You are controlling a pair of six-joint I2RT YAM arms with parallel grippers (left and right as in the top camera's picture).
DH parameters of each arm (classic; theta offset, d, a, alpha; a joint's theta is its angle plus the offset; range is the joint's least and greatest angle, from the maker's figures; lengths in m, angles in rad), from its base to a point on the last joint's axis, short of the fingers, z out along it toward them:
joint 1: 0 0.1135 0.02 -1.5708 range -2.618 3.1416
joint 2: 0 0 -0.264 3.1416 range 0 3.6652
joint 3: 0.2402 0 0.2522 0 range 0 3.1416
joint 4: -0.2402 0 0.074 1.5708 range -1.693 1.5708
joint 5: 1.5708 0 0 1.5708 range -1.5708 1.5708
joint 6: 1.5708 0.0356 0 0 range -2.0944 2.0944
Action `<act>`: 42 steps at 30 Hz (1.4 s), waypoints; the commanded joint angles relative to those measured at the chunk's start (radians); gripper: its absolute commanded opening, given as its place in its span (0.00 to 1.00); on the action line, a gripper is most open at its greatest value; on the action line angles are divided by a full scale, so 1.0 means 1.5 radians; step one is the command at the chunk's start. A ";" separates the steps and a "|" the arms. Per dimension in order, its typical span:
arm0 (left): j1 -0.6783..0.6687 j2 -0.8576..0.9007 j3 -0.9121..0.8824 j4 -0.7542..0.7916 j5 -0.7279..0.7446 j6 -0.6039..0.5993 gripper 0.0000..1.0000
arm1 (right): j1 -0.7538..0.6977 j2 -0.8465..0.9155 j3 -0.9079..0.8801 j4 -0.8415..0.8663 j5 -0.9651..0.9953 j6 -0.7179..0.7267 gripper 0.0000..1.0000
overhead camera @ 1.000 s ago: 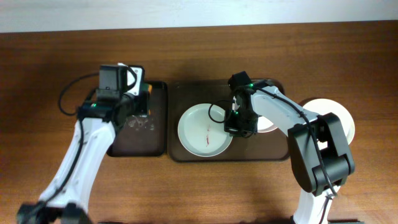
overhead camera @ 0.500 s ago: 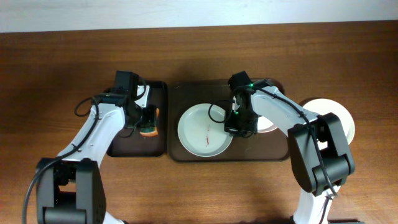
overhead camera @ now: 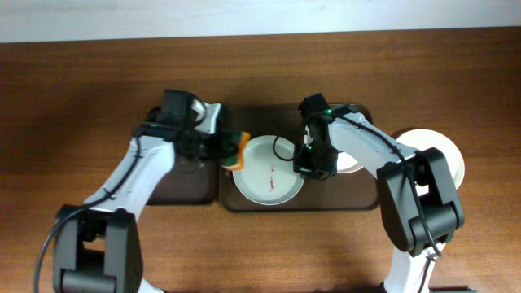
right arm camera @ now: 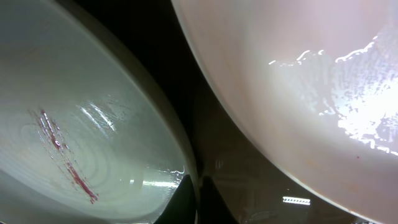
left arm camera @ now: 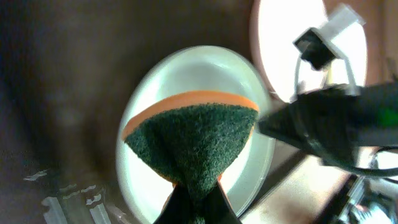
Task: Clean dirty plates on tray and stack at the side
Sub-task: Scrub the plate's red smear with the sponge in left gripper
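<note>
A white plate [overhead camera: 264, 169] with a red smear at its centre lies at the left of the large dark tray [overhead camera: 342, 194]. My right gripper [overhead camera: 313, 167] is shut on this plate's right rim, as the right wrist view shows [right arm camera: 198, 199], with the smear [right arm camera: 62, 155] to its left. My left gripper [overhead camera: 228, 149] is shut on a green and orange sponge [overhead camera: 237, 150] [left arm camera: 193, 140], held over the plate's left edge [left arm camera: 186, 68]. A second plate [overhead camera: 352, 161] [right arm camera: 298, 81] lies on the tray, mostly under the right arm. A third plate [overhead camera: 444, 155] lies on the table to the right of the tray.
A narrower dark tray [overhead camera: 175, 187] lies to the left of the large one, under the left arm. The right arm [left arm camera: 336, 124] crosses the left wrist view beside the plate. Brown tabletop [overhead camera: 260, 252] surrounds both trays.
My left gripper has moved right from the narrow tray, carrying the sponge, to the smeared plate's left edge. The right gripper has stayed on the plate's rim.
</note>
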 commanded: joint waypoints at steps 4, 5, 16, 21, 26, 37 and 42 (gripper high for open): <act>-0.079 0.054 0.009 0.057 0.038 -0.165 0.00 | -0.002 -0.006 -0.003 -0.002 0.006 0.001 0.04; -0.084 0.061 0.009 0.063 0.036 -0.180 0.00 | -0.002 -0.006 -0.003 -0.002 0.006 0.001 0.04; -0.122 0.137 0.009 0.135 0.071 -0.248 0.00 | -0.002 -0.006 -0.003 -0.001 0.006 0.001 0.04; -0.137 0.172 0.009 0.140 0.087 -0.263 0.00 | -0.002 -0.006 -0.003 -0.001 0.006 0.001 0.04; -0.152 0.192 0.009 0.168 0.122 -0.276 0.00 | -0.002 -0.006 -0.003 -0.001 0.006 0.001 0.04; -0.154 0.202 0.009 0.148 0.108 -0.278 0.00 | -0.002 -0.006 -0.003 -0.001 0.006 0.001 0.04; -0.154 0.202 0.009 0.089 -0.010 -0.270 0.00 | -0.002 -0.006 -0.003 -0.002 0.006 0.001 0.04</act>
